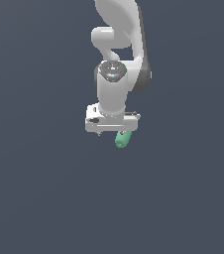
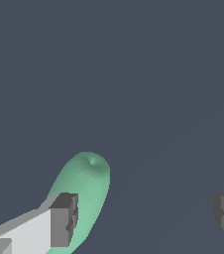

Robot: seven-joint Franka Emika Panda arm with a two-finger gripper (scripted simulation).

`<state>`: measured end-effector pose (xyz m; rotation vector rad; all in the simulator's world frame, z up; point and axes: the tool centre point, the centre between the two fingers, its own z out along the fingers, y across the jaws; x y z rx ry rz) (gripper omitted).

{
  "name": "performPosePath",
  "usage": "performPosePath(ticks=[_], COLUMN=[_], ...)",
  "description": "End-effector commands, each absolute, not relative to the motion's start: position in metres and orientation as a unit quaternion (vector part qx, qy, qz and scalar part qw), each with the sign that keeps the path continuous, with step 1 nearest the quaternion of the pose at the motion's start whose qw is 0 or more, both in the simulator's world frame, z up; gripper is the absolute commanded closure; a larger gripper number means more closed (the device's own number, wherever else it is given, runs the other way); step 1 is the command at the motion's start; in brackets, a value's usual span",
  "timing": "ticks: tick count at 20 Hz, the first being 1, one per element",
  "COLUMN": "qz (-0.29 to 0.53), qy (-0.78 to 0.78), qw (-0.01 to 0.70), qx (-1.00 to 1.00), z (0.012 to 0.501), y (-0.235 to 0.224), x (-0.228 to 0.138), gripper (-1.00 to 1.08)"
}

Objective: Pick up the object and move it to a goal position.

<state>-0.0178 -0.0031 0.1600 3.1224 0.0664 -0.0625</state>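
Our white end effector (image 2: 143,218) hangs wide open; the smooth mint-green capsule-shaped cylinder (image 1: 122,139) sits off-centre beside one finger (image 2: 63,221), its long axis crossing the gap obliquely.

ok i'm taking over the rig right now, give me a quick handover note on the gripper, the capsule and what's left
Gripper: open, jaws wide apart, nothing clamped.
Mint-green capsule: sits just below the gripper in the exterior view; in the wrist view it lies against one finger, well clear of the other.
Done: arm brought over the capsule.
Left: centre it between the fingers, close, lift, carry to the goal. No goal marker shows in either view.
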Motion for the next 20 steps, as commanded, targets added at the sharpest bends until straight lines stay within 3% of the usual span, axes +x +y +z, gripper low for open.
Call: performPosePath(ticks=[1, 20], qz=[-0.020, -0.028], qy=[0.021, 0.008], qw=[0.009, 0.006], qx=[1.000, 1.000], z=[0.160, 0.155], y=[-0.003, -0.014], x=[-0.018, -0.023], gripper=[-0.92, -0.92])
